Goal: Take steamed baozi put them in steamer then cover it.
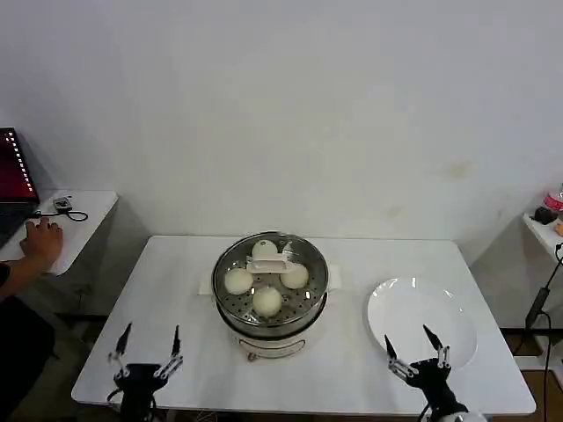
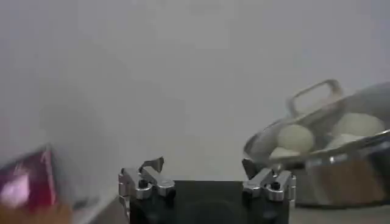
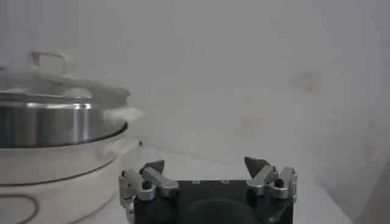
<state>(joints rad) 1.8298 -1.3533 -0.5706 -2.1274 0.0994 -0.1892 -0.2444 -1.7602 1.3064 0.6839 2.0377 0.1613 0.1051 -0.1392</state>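
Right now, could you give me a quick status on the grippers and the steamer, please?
Left gripper and right gripper open, empty, at near table edge. Four baozi in steamer, glass lid on. White plate bare. Nothing obstructing.

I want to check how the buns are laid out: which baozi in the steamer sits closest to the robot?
The front baozi, at the near edge of the steamer under the clear lid; the other three lie farther back around the lid's handle.

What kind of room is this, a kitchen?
Probably a lab or office, not a kitchen: a plain white table by a bare wall, a steamer with baozi, and a side desk with a laptop.
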